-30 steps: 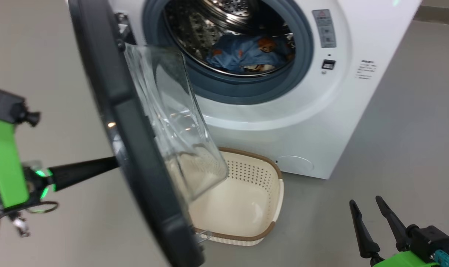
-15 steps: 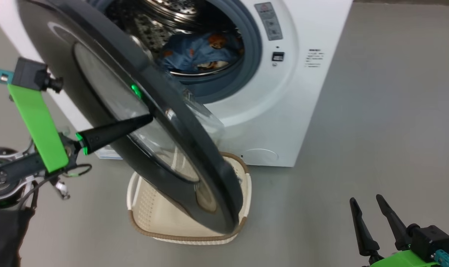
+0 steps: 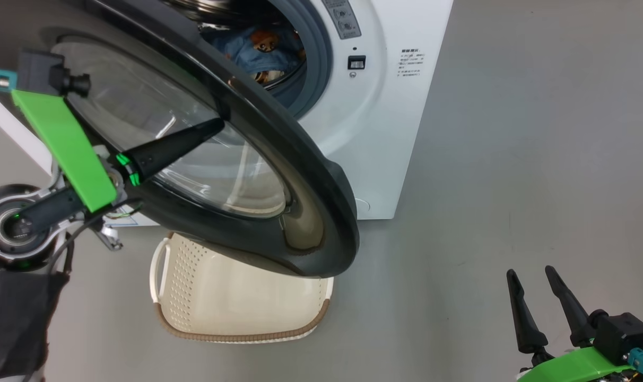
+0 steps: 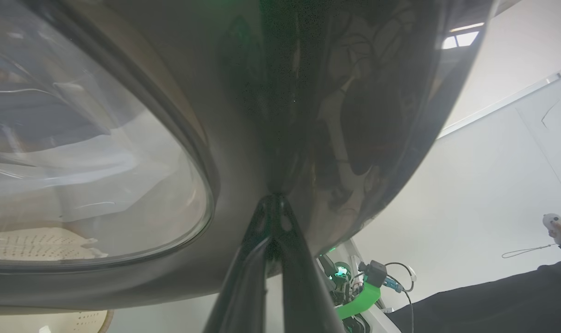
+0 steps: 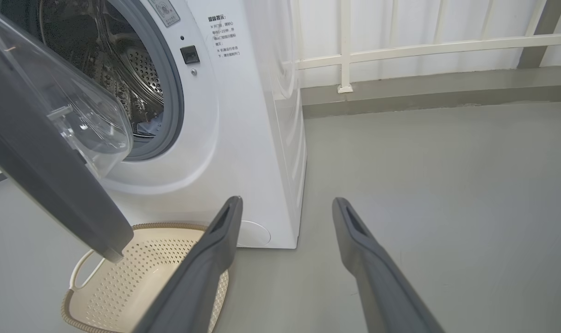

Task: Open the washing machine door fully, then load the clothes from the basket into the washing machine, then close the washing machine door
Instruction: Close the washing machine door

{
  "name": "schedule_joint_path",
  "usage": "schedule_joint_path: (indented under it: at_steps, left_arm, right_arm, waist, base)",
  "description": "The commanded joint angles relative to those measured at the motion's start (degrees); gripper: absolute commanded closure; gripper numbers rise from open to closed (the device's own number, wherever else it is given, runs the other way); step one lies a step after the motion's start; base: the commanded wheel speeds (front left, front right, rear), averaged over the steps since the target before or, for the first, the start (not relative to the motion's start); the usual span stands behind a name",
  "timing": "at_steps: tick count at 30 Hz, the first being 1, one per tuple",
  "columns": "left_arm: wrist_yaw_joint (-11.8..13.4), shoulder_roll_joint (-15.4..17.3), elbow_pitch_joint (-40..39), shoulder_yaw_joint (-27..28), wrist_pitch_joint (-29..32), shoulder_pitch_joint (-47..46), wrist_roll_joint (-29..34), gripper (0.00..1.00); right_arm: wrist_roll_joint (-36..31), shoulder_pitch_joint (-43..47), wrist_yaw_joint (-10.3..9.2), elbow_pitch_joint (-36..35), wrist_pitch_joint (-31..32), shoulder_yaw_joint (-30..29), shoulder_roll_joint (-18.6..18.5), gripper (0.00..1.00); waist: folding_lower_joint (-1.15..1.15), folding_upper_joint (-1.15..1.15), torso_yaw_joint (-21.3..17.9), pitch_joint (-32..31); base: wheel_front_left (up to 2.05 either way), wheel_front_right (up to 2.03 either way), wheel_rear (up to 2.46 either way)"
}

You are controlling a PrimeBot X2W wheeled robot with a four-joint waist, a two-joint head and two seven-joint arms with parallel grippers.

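Now that the washing machine door (image 3: 300, 175) has swung in from edge-on a second ago, I'm mid-close. My left gripper (image 3: 215, 127), fingers pinched together and holding nothing, is pushing on the rim. The clothes (image 3: 252, 45) are in the washing machine (image 3: 396, 116), and the basket (image 3: 236, 297) sits empty just in front. The right gripper (image 3: 529, 271) hangs spread and empty, near right.

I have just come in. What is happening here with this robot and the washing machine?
The robot seems to be at the last step, closing the washing machine. Its left gripper, fingers shut together, presses its tips against the black rim of the washing machine door, which stands partly open. The clothes lie in the drum, and the basket on the floor is empty. The right gripper hangs open, apart from everything.
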Motion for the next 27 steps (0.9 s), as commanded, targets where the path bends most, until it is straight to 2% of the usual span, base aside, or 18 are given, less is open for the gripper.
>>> schedule_joint_path:
  at_steps: [1, 9, 10, 11, 12, 27]
  left_arm:
    - [-0.2, 3.1, -0.9, 2.1, -0.9, -2.3, 0.3, 1.0]
    - [-0.2, 6.9, -1.0, 2.6, -4.4, 4.2, 0.5, 1.0]
    - [-0.2, 7.3, -0.9, 2.7, -5.2, 5.2, 0.7, 0.79]
    - [-0.2, 7.4, -0.7, 2.8, -5.4, 6.4, 0.2, 0.52]
    - [-0.2, 7.8, -0.7, 2.8, -5.7, 7.5, 0.0, 0.0]
    - [-0.2, 11.6, 1.4, 3.2, -17.8, 19.7, 1.8, 0.0]
  right_arm:
    - [-0.4, -1.9, 0.09, -1.4, -0.3, 1.0, -0.2, 0.0]
    - [-0.5, -2.2, 0.09, -1.1, -0.3, 1.2, -0.3, 0.0]
    - [-0.5, -2.2, 0.09, -1.1, -0.3, 1.2, -0.4, 0.0]
    - [-0.5, -2.1, 0.09, -1.1, -0.3, 1.2, -0.5, 0.0]
    - [-0.4, -2.0, 0.09, -1.1, -0.3, 1.2, -0.7, 0.0]
    - [-0.4, -0.2, 0.09, -1.3, -0.3, 0.7, -2.1, 0.0]
  waist:
    - [0.0, 0.0, 0.0, 0.0]
    - [0.0, 0.0, 1.7, -0.8]
    - [0.0, 0.0, 1.9, -0.9]
    - [0.0, 0.0, 2.1, -1.1]
    - [0.0, 0.0, 2.4, -1.3]
    - [0.0, 0.0, 4.3, -2.3]
  base:
    - [0.0, 0.0, 0.0]
    - [0.0, 0.0, 0.0]
    - [0.0, 0.0, 0.0]
    - [0.0, 0.0, 0.0]
    - [0.0, 0.0, 0.0]
    - [0.0, 0.0, 0.0]
